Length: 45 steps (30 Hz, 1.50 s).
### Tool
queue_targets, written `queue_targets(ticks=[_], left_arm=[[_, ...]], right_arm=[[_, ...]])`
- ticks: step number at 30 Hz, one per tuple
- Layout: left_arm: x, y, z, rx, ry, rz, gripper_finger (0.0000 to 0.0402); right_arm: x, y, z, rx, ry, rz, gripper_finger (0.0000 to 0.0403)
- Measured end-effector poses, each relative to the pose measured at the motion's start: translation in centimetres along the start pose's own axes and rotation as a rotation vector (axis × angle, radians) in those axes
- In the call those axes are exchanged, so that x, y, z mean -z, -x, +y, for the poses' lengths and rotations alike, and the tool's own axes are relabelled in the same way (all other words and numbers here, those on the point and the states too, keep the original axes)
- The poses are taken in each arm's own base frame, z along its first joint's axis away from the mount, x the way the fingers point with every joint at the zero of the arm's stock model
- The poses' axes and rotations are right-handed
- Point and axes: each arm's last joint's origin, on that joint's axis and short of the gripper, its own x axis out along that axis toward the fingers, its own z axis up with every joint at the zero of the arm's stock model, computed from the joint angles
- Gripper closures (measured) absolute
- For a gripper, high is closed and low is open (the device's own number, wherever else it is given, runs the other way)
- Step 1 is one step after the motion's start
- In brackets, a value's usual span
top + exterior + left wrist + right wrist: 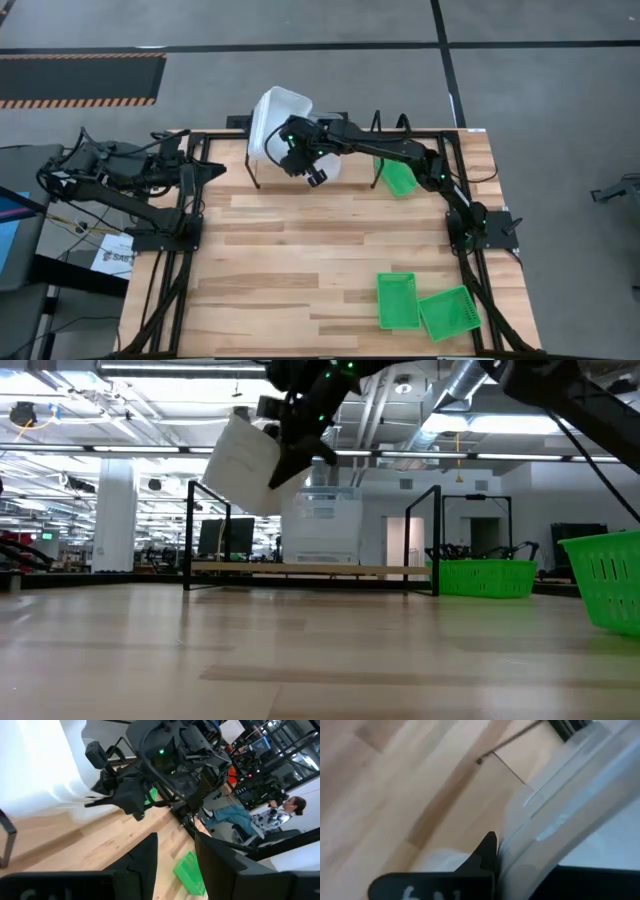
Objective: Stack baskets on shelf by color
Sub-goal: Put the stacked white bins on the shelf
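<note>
Holding a tilted white basket (272,120) by its rim above the shelf's (300,569) left end, right gripper (296,152) clamped narrow.

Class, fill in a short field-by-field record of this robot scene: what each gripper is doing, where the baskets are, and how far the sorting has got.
right gripper: shut on the white basket, holding it tilted in the air above the shelf
left gripper: parked at the table's left edge, holding nothing
green baskets on table: two near the front right
third green basket: by the shelf's right end
shelf board: holds another white basket in the low view
progress: held white basket not yet set down
</note>
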Motion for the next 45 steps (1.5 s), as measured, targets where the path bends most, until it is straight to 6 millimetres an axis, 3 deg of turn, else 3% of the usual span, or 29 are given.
queue_targets(ticks=[38, 45], left_arm=[[0.2, 0.0, 0.3, -0.039, -0.049, 0.009, 0.0283], [0.2, 0.0, 0.4, -0.04, -0.05, 0.009, 0.0283]], right_arm=[[0.6, -1.2, 0.7, -0.074, -0.015, 0.004, 0.0356], [0.9, -4.8, 1.9, -0.11, 0.027, 0.066, 0.0355]])
